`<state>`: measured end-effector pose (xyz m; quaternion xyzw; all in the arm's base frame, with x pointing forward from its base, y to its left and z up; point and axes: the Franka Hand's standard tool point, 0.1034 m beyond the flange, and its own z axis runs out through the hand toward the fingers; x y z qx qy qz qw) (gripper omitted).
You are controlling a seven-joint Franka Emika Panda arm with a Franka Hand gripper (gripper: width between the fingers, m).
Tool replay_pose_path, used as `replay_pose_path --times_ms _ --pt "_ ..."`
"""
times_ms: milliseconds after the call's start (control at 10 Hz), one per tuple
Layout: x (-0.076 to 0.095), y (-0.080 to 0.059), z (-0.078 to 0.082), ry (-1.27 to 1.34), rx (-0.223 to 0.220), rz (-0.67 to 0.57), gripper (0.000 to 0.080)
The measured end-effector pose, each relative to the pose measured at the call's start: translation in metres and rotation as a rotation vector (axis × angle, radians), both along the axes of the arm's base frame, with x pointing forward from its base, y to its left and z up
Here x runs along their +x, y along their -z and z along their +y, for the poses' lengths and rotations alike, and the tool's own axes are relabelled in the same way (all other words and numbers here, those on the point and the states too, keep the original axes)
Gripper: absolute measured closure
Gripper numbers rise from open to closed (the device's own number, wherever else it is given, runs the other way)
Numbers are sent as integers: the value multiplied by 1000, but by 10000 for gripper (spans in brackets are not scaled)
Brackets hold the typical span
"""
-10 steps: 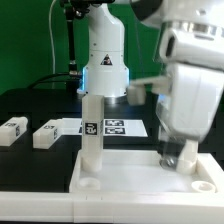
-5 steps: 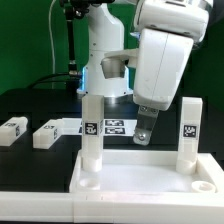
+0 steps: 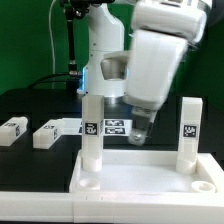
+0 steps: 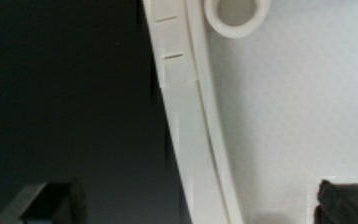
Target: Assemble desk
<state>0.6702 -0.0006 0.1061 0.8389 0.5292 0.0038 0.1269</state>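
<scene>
Tabletop [image 3: 130, 180] near, rim up; left leg [image 3: 92, 135] and right leg [image 3: 187, 130] upright in far corner sockets. Loose legs [image 3: 12, 129] [image 3: 46, 133] flat, farther back at exterior view's left. Gripper [image 3: 140, 133] released, empty, hovering above tabletop between upright legs. Marker board [image 3: 118, 126] beyond.

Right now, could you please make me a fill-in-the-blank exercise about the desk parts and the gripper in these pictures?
1. The number of upright legs standing in the tabletop is ____.
2. The number of loose legs lying on the black table is ____.
3. In the exterior view the gripper hangs between the upright legs, holding nothing, its jaws ____.
Missing words: two; two; open.
</scene>
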Motion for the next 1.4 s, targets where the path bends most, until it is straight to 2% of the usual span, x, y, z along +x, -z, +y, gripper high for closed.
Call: replay_pose_path --times_ms 200,300,600,700,800,900,1000,1200,1400 --pt "-5 -2 -11 194 10 9 150" --pt "-3 -2 -7 269 27 -26 150" --pt "-3 -1 -7 446 50 -63 150" --pt "-9 0 -11 537 73 -39 150" --pt "-13 -2 -33 662 124 2 150" --pt "-15 -2 -58 713 139 1 150" --pt "-21 1 -84 717 145 21 150" --pt "-34 10 -118 748 152 29 150" --pt "-31 9 -109 742 156 27 150"
